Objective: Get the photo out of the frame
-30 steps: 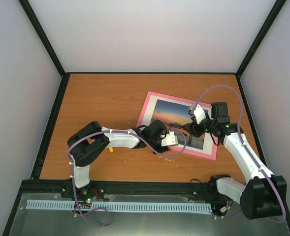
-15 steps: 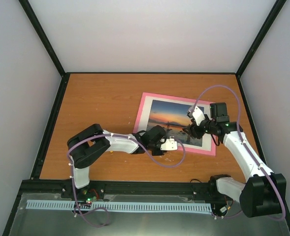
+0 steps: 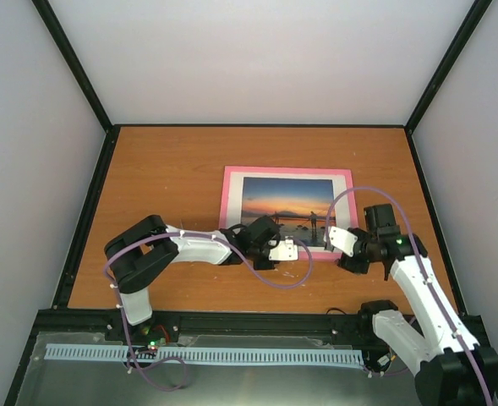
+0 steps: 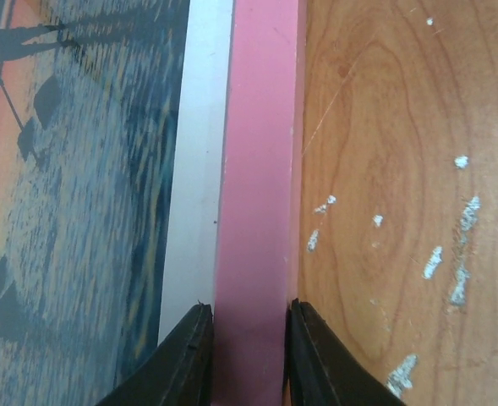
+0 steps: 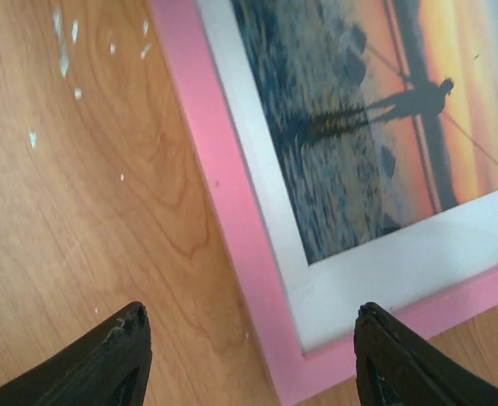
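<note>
The pink frame lies flat on the wooden table, square to its edges, with the sunset photo inside a white mat. My left gripper is at the frame's near edge. In the left wrist view its black fingertips press on either side of the pink rail, shut on it, with the mat and photo to the left. My right gripper hangs open over the frame's near right corner, touching nothing. The photo shows beyond.
The wooden table has a black rim and white walls on three sides. Purple cables loop from both arms; the left one sags just in front of the frame. White flecks mark the wood.
The frame has swung from tilted to square with the table and shifted left, and my left gripper's jaws have narrowed onto the rail. My right gripper has drawn back to the near right corner.
</note>
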`<state>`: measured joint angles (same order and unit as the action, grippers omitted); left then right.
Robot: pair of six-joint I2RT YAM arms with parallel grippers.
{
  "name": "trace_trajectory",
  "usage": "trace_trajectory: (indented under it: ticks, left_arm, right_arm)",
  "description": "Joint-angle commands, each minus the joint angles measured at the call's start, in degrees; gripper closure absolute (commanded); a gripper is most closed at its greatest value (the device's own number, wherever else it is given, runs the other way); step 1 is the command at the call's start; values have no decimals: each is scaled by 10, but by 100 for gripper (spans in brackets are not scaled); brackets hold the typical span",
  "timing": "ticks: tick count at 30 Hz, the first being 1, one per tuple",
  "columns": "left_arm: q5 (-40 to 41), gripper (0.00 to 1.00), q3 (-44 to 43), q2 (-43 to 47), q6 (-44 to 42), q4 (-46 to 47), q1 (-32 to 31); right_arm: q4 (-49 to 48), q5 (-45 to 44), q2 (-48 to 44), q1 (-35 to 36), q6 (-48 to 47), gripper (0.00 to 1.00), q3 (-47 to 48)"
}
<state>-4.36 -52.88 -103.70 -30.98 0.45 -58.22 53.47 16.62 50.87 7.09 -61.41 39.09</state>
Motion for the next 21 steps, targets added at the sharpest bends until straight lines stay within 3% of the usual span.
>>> trace_trajectory:
  ticks: [1, 8, 21]
  left_arm:
    - [-39, 99, -39, 45, 14, -3, 17]
    - [-97, 99, -81, 53, 38, -54, 32]
    - [-124, 99, -110, 57, 52, -77, 35]
  right_arm:
    - [-9, -50, -52, -2, -77, 36, -34]
    - [-146, -72, -157, 26, -154, 34, -128]
    - [-254, -123, -290, 121, -247, 35, -260]
